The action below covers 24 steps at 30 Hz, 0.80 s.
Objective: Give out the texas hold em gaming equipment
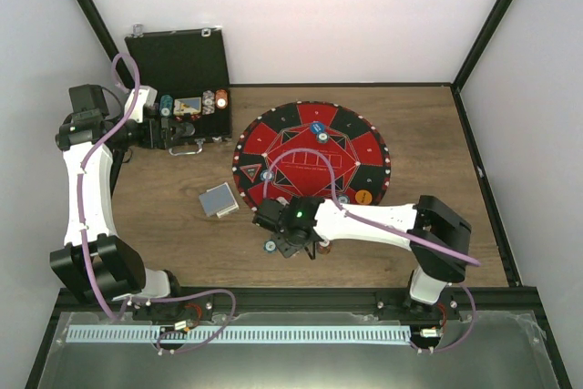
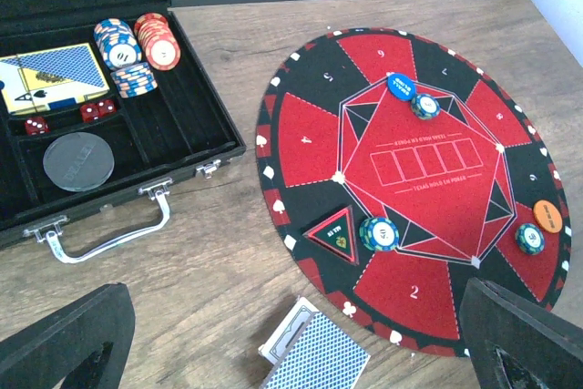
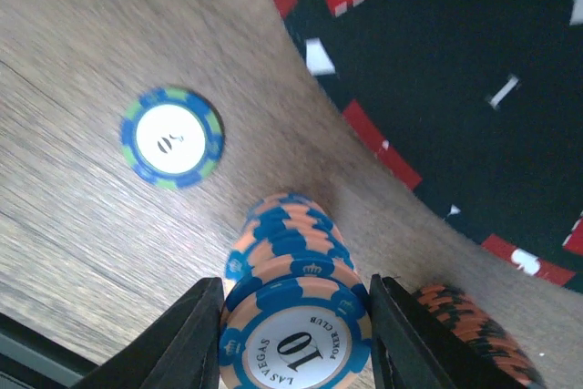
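Observation:
My right gripper point(image 3: 296, 339) is shut on a stack of orange-and-blue "10" poker chips point(image 3: 293, 298) on the wood just off the mat's near-left edge; it also shows in the top view point(image 1: 296, 243). A green-and-blue chip point(image 3: 171, 137) lies flat beside it, and an orange-and-black stack point(image 3: 474, 339) stands on the other side. My left gripper point(image 2: 291, 342) is open and empty, up near the case point(image 1: 187, 137). A blue-backed card deck point(image 2: 314, 353) lies on the wood. On the mat are a blue disc point(image 2: 399, 85), an orange disc point(image 2: 547, 215) and chips point(image 2: 379, 233).
The round red-and-black mat point(image 1: 273, 138) fills the table's middle. The open black case point(image 2: 155, 134) at the back left holds chip stacks point(image 2: 137, 47), a card deck, red dice and a black disc. A triangular marker point(image 2: 332, 234) lies on the mat's left.

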Each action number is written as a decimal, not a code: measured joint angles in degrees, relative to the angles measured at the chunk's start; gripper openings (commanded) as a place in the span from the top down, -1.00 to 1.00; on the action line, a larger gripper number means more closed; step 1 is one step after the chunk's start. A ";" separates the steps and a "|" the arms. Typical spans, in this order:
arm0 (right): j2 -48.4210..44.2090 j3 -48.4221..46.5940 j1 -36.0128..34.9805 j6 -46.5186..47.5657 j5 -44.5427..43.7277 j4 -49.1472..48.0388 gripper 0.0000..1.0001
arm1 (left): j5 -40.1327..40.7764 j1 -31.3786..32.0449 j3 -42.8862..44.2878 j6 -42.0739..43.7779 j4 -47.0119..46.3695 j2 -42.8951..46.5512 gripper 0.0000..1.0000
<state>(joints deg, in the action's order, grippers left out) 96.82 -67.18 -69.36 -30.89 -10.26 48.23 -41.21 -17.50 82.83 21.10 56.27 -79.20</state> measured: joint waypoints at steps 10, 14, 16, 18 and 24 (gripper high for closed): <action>6.03 -13.88 5.46 4.24 -1.99 1.62 0.73 | -0.04 0.00 0.00 -0.02 0.00 0.04 -1.00; 13.27 -19.80 10.08 7.39 -1.90 0.72 0.76 | -0.07 0.00 0.00 -0.02 0.00 0.42 -1.00; 17.46 -22.99 11.78 8.92 -1.79 0.59 0.77 | -0.13 0.00 0.00 -0.02 0.00 0.52 -1.00; 21.79 -26.29 13.14 10.14 -1.70 0.37 0.80 | -0.31 0.00 0.00 -0.04 0.00 0.52 -1.00; 32.65 -36.09 15.10 12.15 -1.31 0.55 0.81 | -0.44 0.00 0.00 -0.02 0.00 0.52 -1.00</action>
<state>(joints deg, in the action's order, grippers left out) 129.47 -103.26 -54.26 -18.74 -11.57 48.77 -41.65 -17.50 82.83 21.08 56.27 -78.67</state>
